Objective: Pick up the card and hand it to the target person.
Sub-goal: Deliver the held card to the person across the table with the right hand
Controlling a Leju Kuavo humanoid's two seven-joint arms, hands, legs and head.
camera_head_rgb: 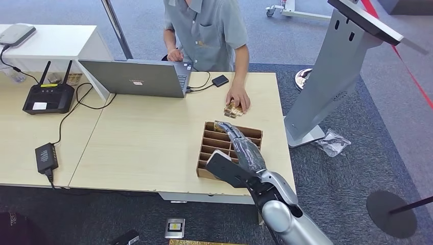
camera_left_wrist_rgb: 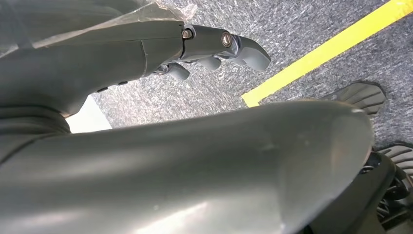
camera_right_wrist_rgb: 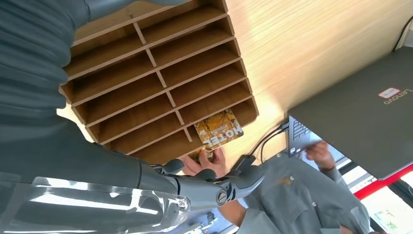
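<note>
A yellow card [camera_right_wrist_rgb: 219,128] printed "HOTEL" stands in the end slot of the brown slotted box [camera_right_wrist_rgb: 160,73], the slot nearest the person. In the head view my right hand [camera_head_rgb: 245,148] reaches across the box [camera_head_rgb: 209,153], its fingertips [camera_head_rgb: 224,127] right at the card [camera_head_rgb: 219,123]. The thumb is spread wide and I see no grip on the card. From the right wrist, the dark fingers [camera_right_wrist_rgb: 219,187] lie just past the card. The person [camera_head_rgb: 209,30] sits behind the table, one hand [camera_head_rgb: 239,97] resting on a small stack of cards [camera_head_rgb: 232,108]. My left hand [camera_left_wrist_rgb: 209,46] hangs over carpet, holding nothing.
A grey laptop [camera_head_rgb: 135,77] with cables sits at the table's far side, a small black device [camera_head_rgb: 220,80] beside it. A router [camera_head_rgb: 48,97] and power adapter [camera_head_rgb: 46,155] lie on the left table. A grey kiosk stand [camera_head_rgb: 337,66] rises right of the table.
</note>
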